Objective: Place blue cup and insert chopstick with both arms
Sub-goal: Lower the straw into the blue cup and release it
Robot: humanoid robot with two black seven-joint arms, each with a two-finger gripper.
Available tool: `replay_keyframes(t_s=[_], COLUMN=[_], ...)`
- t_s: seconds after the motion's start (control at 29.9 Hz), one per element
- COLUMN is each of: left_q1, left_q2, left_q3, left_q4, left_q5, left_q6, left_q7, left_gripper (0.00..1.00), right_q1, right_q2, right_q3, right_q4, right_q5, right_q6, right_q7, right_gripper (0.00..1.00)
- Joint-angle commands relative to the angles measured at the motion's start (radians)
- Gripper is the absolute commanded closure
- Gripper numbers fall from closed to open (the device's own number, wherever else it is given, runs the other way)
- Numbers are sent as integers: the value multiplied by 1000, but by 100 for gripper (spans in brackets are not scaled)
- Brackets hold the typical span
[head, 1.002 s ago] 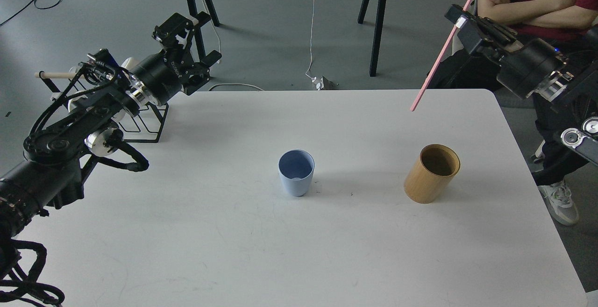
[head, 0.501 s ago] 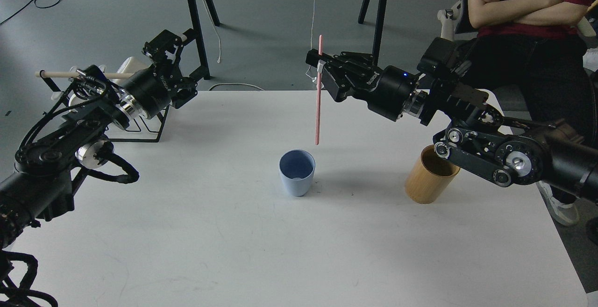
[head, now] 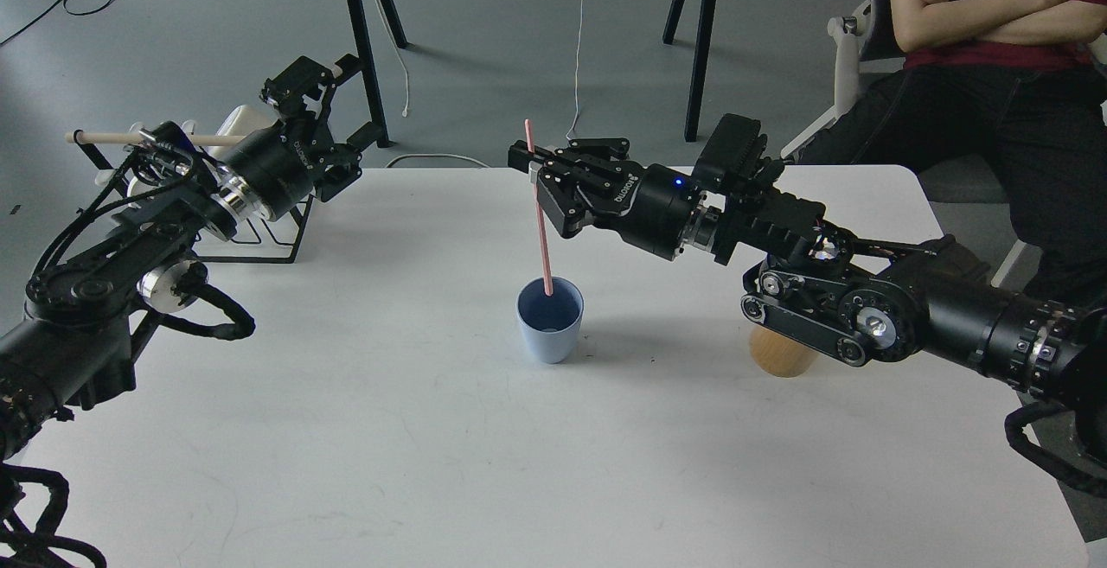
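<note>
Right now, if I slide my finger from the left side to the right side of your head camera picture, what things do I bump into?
wire rack → left gripper → pink chopstick held at the mouth of the blue cup → right gripper → wooden cup → seated person.

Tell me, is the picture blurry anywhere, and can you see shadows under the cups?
In the head view everything looks sharp: the blue cup and the pink chopstick in the right tool have crisp edges. Lighting is soft and even, so the white table shows no harsh glare. Only a faint shadow spreads right of the blue cup; the wooden cup is mostly hidden by the right arm.
</note>
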Motion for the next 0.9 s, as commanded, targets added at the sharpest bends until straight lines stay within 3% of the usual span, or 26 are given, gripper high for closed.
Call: replay_keyframes(t_s=[0.0,0.37,0.67,0.87], left_q1=[0,0,-3,-3], left_q2=[-1,-3,-3,-1], left_q3=[0,0,-2,-2], left_q4=[0,0,0,0], left_q5=[0,0,-1,-3], left_q6=[0,0,0,0], left_q7=[0,0,0,0], left_gripper=[2,2,2,2], right_q1=[-5,-23,-28,-28], right_q2=[14,68,77,75], right_q3=[-17,-53,-52,-40], right_q4=[-23,-89,-92,-79], right_q5=[0,2,9,24], right_q6=[0,-2,-2,-3], right_q7=[0,0,0,0], right_gripper=[99,95,47,37])
